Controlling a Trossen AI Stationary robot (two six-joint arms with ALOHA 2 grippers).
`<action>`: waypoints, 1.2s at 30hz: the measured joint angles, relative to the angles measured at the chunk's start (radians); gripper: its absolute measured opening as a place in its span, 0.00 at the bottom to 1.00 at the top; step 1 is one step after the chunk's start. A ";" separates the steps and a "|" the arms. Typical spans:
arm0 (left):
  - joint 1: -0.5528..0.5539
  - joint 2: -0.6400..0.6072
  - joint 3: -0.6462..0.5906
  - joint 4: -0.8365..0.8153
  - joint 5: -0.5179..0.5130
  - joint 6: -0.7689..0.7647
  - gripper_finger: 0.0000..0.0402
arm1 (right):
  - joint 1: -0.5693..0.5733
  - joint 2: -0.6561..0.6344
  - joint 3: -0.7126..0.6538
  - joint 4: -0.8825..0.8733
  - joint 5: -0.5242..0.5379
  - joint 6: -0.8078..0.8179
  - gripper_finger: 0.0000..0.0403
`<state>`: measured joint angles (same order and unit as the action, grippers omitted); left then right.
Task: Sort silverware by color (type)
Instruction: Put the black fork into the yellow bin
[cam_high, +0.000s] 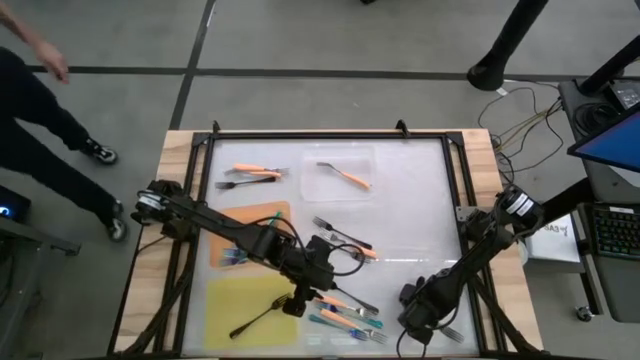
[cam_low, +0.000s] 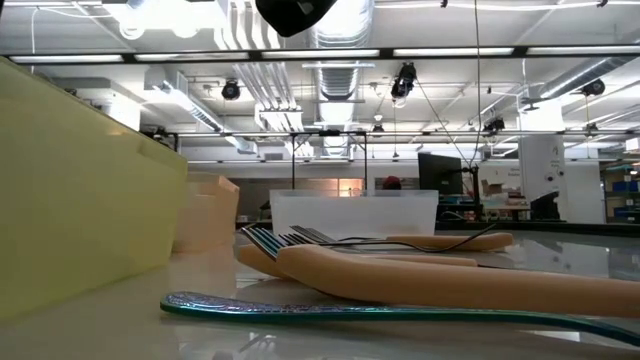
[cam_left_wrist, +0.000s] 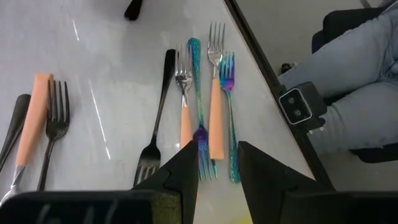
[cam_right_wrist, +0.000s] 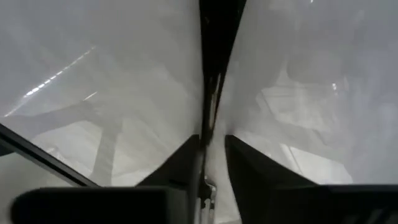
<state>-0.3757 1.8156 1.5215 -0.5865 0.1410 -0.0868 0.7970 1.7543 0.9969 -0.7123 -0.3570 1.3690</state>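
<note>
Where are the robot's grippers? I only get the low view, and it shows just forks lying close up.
Observer: The left gripper hovers open over a cluster of forks beside the yellow mat.
Operator: And the other one?
Observer: The right gripper is down low to the right of that cluster, near the table's edge.
Operator: Is anything in the clear tray?
Observer: One orange-handled fork lies in the clear tray.
</note>
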 joint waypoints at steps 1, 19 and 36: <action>-0.002 0.000 0.000 0.004 0.000 0.000 0.23 | -0.001 0.005 -0.001 -0.003 0.003 -0.001 0.10; -0.029 0.000 0.000 -0.048 -0.003 -0.106 0.23 | -0.064 -0.225 -0.005 -0.111 0.255 -0.048 0.02; -0.093 -0.001 0.000 -0.122 -0.743 -0.324 0.23 | -0.273 -0.392 -0.004 0.162 0.911 -0.640 0.02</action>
<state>-0.4683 1.8149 1.5215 -0.7081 -0.6020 -0.4109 0.5242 1.3618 0.9928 -0.5505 0.5542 0.7290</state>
